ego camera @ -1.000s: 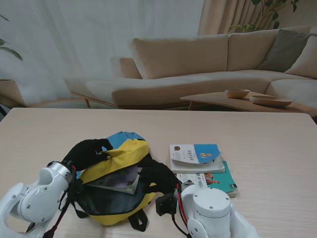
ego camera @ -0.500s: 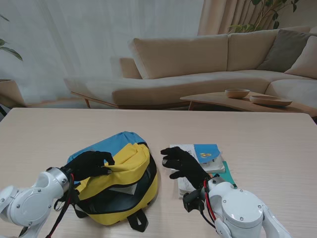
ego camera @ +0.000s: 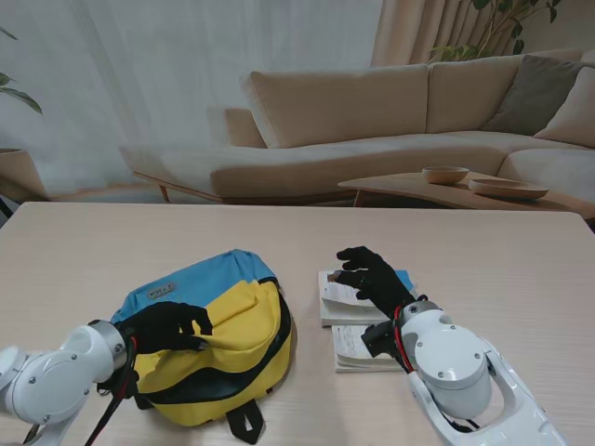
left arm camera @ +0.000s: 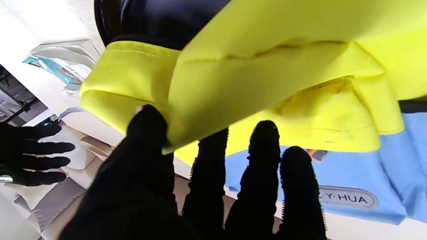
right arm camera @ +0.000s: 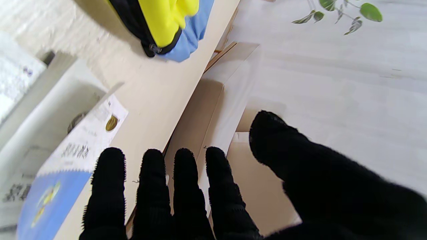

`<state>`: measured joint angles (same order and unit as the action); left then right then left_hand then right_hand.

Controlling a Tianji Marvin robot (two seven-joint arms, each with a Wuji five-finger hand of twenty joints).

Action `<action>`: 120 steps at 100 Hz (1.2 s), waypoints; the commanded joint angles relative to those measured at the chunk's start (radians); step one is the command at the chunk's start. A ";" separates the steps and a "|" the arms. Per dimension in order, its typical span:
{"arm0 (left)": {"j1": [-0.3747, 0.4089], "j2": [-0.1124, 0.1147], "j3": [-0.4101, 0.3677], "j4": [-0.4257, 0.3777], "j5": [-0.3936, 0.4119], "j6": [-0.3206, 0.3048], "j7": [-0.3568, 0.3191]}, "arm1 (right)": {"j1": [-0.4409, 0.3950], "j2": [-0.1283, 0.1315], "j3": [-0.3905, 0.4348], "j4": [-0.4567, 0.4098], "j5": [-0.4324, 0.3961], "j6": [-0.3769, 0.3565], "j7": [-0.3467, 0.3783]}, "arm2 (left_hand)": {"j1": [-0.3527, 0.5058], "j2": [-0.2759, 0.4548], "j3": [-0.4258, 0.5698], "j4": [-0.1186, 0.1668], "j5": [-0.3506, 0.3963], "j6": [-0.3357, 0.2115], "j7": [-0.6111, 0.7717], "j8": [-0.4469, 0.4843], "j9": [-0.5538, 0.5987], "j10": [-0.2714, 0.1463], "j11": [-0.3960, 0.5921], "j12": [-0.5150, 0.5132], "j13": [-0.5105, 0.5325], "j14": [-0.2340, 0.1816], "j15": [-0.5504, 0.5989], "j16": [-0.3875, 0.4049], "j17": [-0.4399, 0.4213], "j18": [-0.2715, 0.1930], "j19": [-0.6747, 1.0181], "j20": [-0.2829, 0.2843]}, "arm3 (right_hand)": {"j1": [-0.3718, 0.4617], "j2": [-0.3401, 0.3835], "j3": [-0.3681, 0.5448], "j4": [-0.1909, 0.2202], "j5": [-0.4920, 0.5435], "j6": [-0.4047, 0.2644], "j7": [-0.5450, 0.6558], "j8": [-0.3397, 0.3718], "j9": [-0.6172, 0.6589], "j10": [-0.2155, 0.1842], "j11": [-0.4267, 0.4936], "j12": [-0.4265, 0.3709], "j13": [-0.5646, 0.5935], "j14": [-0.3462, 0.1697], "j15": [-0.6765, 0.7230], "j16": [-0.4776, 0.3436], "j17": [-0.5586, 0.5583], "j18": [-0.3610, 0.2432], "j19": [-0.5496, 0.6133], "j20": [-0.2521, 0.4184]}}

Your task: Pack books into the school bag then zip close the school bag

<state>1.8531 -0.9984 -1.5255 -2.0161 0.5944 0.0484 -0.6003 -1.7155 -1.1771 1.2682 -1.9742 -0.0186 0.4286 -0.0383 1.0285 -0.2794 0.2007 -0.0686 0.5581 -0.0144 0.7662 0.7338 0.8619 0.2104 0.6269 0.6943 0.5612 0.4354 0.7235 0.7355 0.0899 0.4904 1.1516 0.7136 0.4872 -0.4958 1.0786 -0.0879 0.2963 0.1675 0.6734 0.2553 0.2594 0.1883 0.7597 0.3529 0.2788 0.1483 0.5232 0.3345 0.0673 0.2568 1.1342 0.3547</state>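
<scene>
The yellow and blue school bag [ego camera: 237, 311] lies left of centre on the table, slumped fairly flat. My left hand [ego camera: 165, 325] sits on its left side, nearer to me. In the left wrist view the thumb and fingers [left arm camera: 146, 133] pinch a fold of the yellow flap [left arm camera: 283, 66]. Two books lie to the right of the bag: a white and blue one [ego camera: 339, 299] and a second [ego camera: 358, 351] nearer to me. My right hand [ego camera: 372, 277] hovers over the white and blue book [right arm camera: 76, 150] with fingers spread, holding nothing.
The pale wooden table [ego camera: 93, 251] stretches wide on both sides. Beyond its far edge stand a beige sofa [ego camera: 372, 111] and a low coffee table with two bowls [ego camera: 446, 174]. My right forearm [ego camera: 451, 362] covers part of the nearer book.
My right hand has left the bag's opening and swung right and farther away, over the books. The left hand has lowered the yellow flap, and the bag's mouth has narrowed.
</scene>
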 commanded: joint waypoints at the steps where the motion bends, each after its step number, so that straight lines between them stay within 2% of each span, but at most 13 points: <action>1: 0.014 0.004 -0.002 -0.008 0.001 0.006 -0.035 | 0.013 -0.004 0.000 0.025 -0.022 -0.016 0.001 | -0.034 0.040 -0.025 0.044 -0.040 0.032 -0.058 -0.044 -0.057 0.017 -0.068 -0.051 -0.042 -0.006 -0.074 -0.035 -0.042 -0.026 -0.055 -0.041 | -0.047 -0.022 0.017 0.022 0.031 -0.036 0.005 0.012 0.038 -0.019 -0.006 0.002 0.030 -0.013 0.005 0.008 -0.002 0.001 0.021 0.016; 7: 0.022 0.002 -0.004 -0.011 0.007 -0.002 -0.025 | 0.028 -0.002 -0.004 0.049 -0.057 -0.029 -0.001 | -0.091 0.058 -0.005 0.048 -0.065 0.039 -0.141 -0.080 -0.111 0.014 -0.148 -0.105 -0.077 -0.025 -0.133 -0.062 -0.064 -0.038 -0.100 -0.052 | -0.053 -0.027 0.026 0.022 0.040 -0.043 0.007 0.015 0.045 -0.024 -0.008 0.002 0.034 -0.018 0.004 0.007 -0.006 0.002 0.017 0.014; 14: 0.034 -0.001 -0.008 -0.014 0.006 -0.013 -0.009 | 0.045 0.002 -0.008 0.077 -0.103 -0.044 0.000 | -0.221 0.101 0.055 0.051 -0.108 0.055 -0.245 -0.137 -0.195 0.010 -0.232 -0.170 -0.131 -0.046 -0.210 -0.098 -0.097 -0.053 -0.173 -0.061 | -0.060 -0.035 0.033 0.022 0.054 -0.049 0.011 0.020 0.059 -0.028 -0.008 0.002 0.044 -0.020 0.005 0.008 -0.006 0.004 0.012 0.012; 20: 0.043 -0.003 -0.013 -0.020 0.000 -0.021 0.004 | 0.058 0.005 -0.010 0.099 -0.134 -0.054 0.002 | -0.246 0.106 0.054 0.052 -0.139 0.058 -0.280 -0.175 -0.242 0.012 -0.272 -0.196 -0.163 -0.057 -0.250 -0.113 -0.119 -0.061 -0.217 -0.070 | -0.070 -0.044 0.049 0.022 0.064 -0.056 0.011 0.026 0.069 -0.031 -0.013 0.002 0.052 -0.020 0.004 0.008 -0.005 0.007 0.010 0.010; 43: 0.072 -0.020 -0.028 -0.033 -0.021 -0.059 0.094 | 0.125 0.014 -0.025 0.194 -0.244 -0.081 0.008 | -0.259 0.133 -0.006 0.054 -0.195 0.049 -0.347 -0.255 -0.350 0.005 -0.363 -0.251 -0.244 -0.080 -0.370 -0.150 -0.166 -0.086 -0.380 -0.075 | -0.073 -0.074 0.081 0.019 0.114 -0.087 0.023 0.048 0.097 -0.055 -0.025 0.002 0.071 -0.045 -0.018 -0.001 -0.011 0.007 -0.011 -0.001; 59: 0.064 -0.043 0.004 -0.008 0.017 -0.084 0.239 | 0.206 0.028 -0.062 0.307 -0.386 -0.127 0.011 | -0.242 0.129 -0.003 0.058 -0.196 0.043 -0.348 -0.266 -0.369 0.004 -0.384 -0.260 -0.262 -0.085 -0.406 -0.159 -0.178 -0.087 -0.442 -0.075 | -0.067 -0.096 0.108 0.015 0.135 -0.122 0.020 0.067 0.125 -0.087 -0.038 0.001 0.095 -0.074 -0.042 -0.012 -0.014 0.008 -0.029 -0.012; 66: 0.056 -0.049 0.018 0.004 0.037 -0.089 0.275 | 0.244 0.032 -0.081 0.366 -0.417 -0.175 0.011 | -0.239 0.129 0.003 0.059 -0.201 0.043 -0.347 -0.267 -0.378 0.002 -0.386 -0.260 -0.266 -0.088 -0.412 -0.160 -0.182 -0.088 -0.455 -0.074 | -0.049 -0.111 0.124 0.011 0.135 -0.141 0.019 0.082 0.131 -0.104 -0.048 0.001 0.109 -0.099 -0.072 -0.025 0.008 -0.047 -0.076 -0.037; 75: 0.046 -0.055 0.038 0.018 0.060 -0.090 0.318 | 0.289 0.036 -0.106 0.424 -0.437 -0.191 0.027 | -0.236 0.128 0.011 0.060 -0.202 0.041 -0.342 -0.267 -0.376 0.000 -0.383 -0.258 -0.264 -0.088 -0.414 -0.159 -0.180 -0.088 -0.461 -0.071 | -0.036 -0.129 0.138 0.006 0.126 -0.158 0.020 0.091 0.133 -0.122 -0.055 0.000 0.115 -0.120 -0.103 -0.039 0.010 -0.079 -0.111 -0.055; 92: 0.036 -0.061 0.058 0.039 0.083 -0.107 0.365 | 0.361 0.045 -0.168 0.523 -0.508 -0.191 0.043 | -0.238 0.125 0.022 0.058 -0.219 0.036 -0.340 -0.270 -0.395 -0.007 -0.387 -0.259 -0.274 -0.094 -0.426 -0.161 -0.185 -0.093 -0.481 -0.070 | -0.027 -0.162 0.157 0.001 0.113 -0.178 0.019 0.094 0.137 -0.142 -0.060 -0.001 0.122 -0.131 -0.122 -0.048 0.011 -0.091 -0.126 -0.064; 99: 0.035 -0.064 0.064 0.045 0.093 -0.115 0.389 | 0.384 0.054 -0.192 0.553 -0.547 -0.189 0.069 | -0.239 0.121 0.027 0.058 -0.216 0.035 -0.338 -0.272 -0.393 -0.008 -0.386 -0.260 -0.271 -0.092 -0.429 -0.162 -0.184 -0.092 -0.490 -0.071 | -0.026 -0.180 0.168 -0.005 0.103 -0.188 0.016 0.094 0.134 -0.155 -0.070 -0.004 0.118 -0.134 -0.134 -0.054 0.013 -0.098 -0.138 -0.071; 108: 0.039 -0.064 0.065 0.045 0.098 -0.122 0.394 | 0.408 0.075 -0.218 0.578 -0.610 -0.193 0.133 | -0.243 0.121 0.031 0.058 -0.222 0.035 -0.339 -0.275 -0.396 -0.008 -0.387 -0.261 -0.273 -0.093 -0.433 -0.163 -0.183 -0.091 -0.496 -0.069 | -0.008 -0.197 0.152 -0.014 0.062 -0.216 -0.002 0.087 0.106 -0.193 -0.093 -0.012 0.092 -0.152 -0.160 -0.065 0.006 -0.115 -0.168 -0.087; 113: 0.041 -0.066 0.066 0.046 0.095 -0.127 0.403 | 0.421 0.089 -0.233 0.586 -0.649 -0.197 0.178 | -0.243 0.119 0.035 0.058 -0.218 0.034 -0.337 -0.276 -0.387 -0.006 -0.385 -0.261 -0.267 -0.091 -0.432 -0.163 -0.182 -0.089 -0.499 -0.068 | -0.002 -0.201 0.127 -0.017 0.012 -0.227 -0.018 0.083 0.058 -0.214 -0.106 -0.017 0.056 -0.164 -0.177 -0.073 -0.004 -0.133 -0.191 -0.100; 120: 0.043 -0.067 0.065 0.048 0.093 -0.134 0.408 | 0.436 0.104 -0.253 0.595 -0.691 -0.202 0.232 | -0.246 0.118 0.039 0.057 -0.221 0.035 -0.337 -0.277 -0.396 -0.009 -0.388 -0.262 -0.268 -0.093 -0.434 -0.162 -0.181 -0.089 -0.502 -0.066 | 0.015 -0.249 0.111 -0.029 -0.072 -0.240 -0.041 0.078 -0.039 -0.242 -0.132 -0.029 -0.016 -0.186 -0.211 -0.089 -0.031 -0.159 -0.235 -0.122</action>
<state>1.8842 -1.0568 -1.4598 -1.9625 0.6935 -0.0788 -0.1817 -1.2821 -1.0852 1.0230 -1.3932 -0.7207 0.2348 0.1814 0.7984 -0.1828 0.2198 -0.0461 0.3766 0.0383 0.4228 0.4765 0.4943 0.2124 0.2491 0.4451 0.3011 0.3610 0.3059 0.5877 -0.0690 0.4219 0.6813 0.6526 0.4563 -0.6985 1.2123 -0.0896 0.3023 -0.0430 0.6581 0.3349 0.3065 0.0033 0.6460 0.3407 0.3328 0.0045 0.3503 0.2654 0.0651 0.1332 0.9398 0.2588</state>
